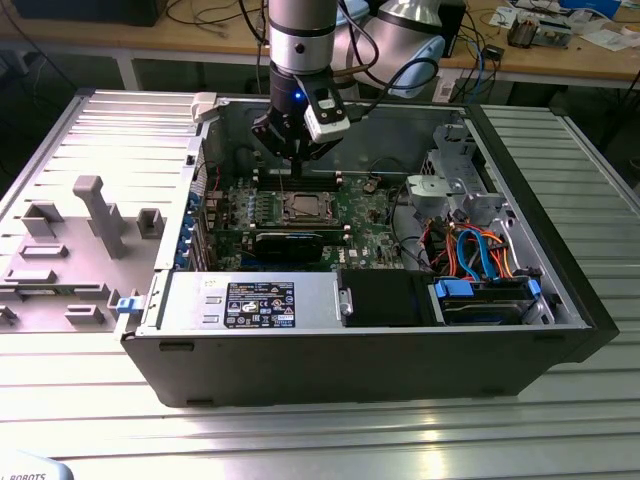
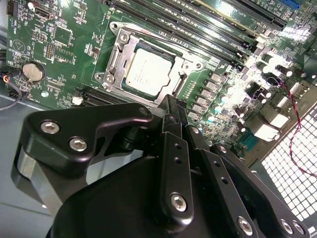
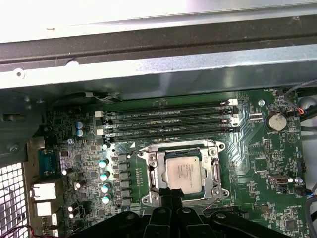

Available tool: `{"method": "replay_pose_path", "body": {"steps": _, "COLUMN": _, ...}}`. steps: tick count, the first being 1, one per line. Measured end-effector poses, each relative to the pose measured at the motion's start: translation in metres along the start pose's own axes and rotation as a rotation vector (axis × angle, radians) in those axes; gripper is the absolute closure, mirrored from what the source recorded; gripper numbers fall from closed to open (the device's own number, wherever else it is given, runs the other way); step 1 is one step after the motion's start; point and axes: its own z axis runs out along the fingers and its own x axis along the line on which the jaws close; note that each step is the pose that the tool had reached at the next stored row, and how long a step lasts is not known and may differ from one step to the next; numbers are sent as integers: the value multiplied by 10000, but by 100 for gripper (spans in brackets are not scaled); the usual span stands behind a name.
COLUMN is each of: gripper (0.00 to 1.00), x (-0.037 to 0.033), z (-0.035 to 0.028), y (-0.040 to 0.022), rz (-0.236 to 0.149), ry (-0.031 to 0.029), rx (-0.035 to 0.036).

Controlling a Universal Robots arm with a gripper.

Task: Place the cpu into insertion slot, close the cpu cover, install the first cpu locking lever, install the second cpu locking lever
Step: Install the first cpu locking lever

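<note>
**Gripper at the socket's rim, chip already seated under its frame.**

In the exterior view, the black two-fingered gripper (image 1: 297, 158) hangs inside the open dark-grey computer case (image 1: 350, 350). The small square silvery-topped cpu (image 1: 303, 207) sits just below it at six o'clock, on the green motherboard (image 1: 372, 226). In the second wrist view, the gripper (image 2: 169, 106) looks drawn together on nothing, just beside the insertion slot (image 2: 174, 84). The thin silvery cpu cover (image 2: 148, 42) lies flat around the chip. In the first wrist view, calling the gripper (image 3: 172, 194) six o'clock on the socket, the long black memory slots (image 3: 168, 124) run crosswise at twelve, leaving room.
</note>
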Motion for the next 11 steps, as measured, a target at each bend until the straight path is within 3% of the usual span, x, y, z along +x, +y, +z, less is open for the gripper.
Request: {"method": "replay_pose_path", "body": {"steps": 11, "gripper": 89, "x": 0, "z": 0, "y": 0, "rz": -278, "ry": 1, "rx": 1}}
